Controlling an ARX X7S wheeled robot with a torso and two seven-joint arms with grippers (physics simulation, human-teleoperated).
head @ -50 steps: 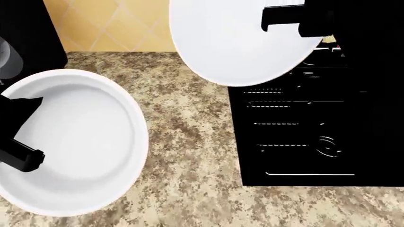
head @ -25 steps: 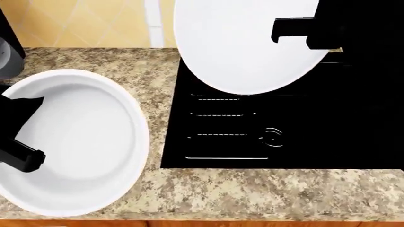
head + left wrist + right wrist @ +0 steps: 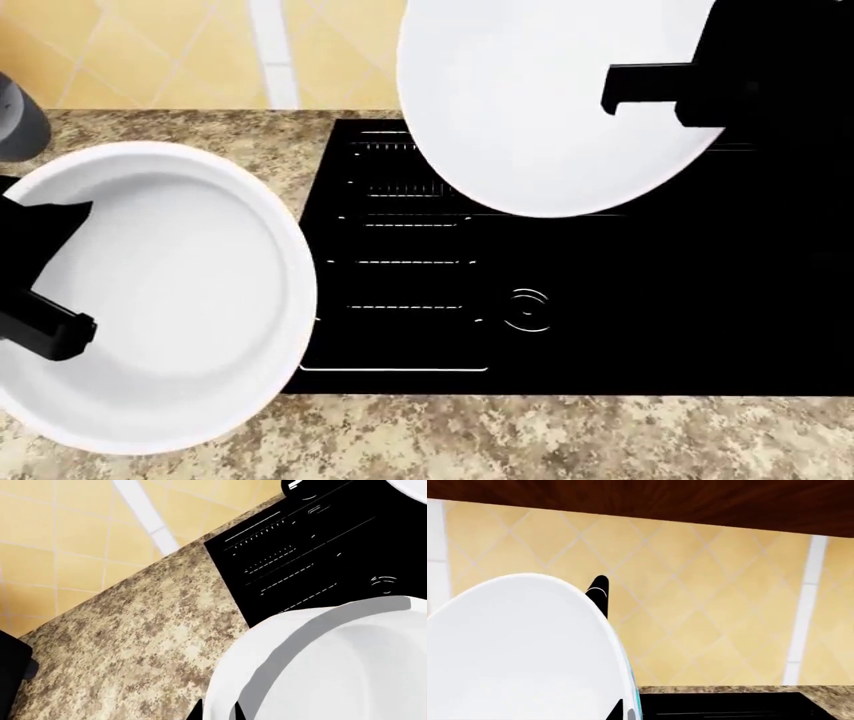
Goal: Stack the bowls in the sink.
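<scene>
Two round white ceramic bowls both airborne, none in glossy black rectangular sink (image 3: 441,340): left gripper (image 3: 40,290) clamping plain bowl (image 3: 147,300) beside sink's left edge, right gripper (image 3: 667,90) clamping teal-trimmed bowl (image 3: 547,100) over its far edge; lowering, nesting pending.

Left gripper (image 3: 47,335): black, clamped on the near rim of a white bowl (image 3: 174,300), which is held level and open side up above the speckled counter (image 3: 534,440), its far edge overlapping the sink's side. Right gripper (image 3: 641,90): black, gripping the rim of a second white bowl (image 3: 534,110), tilted steeply, inside facing the camera. Below and between both hands: black sink (image 3: 641,330) with white ribbed lines and round drain (image 3: 529,308); yellow tiled wall (image 3: 147,50) beyond.
</scene>
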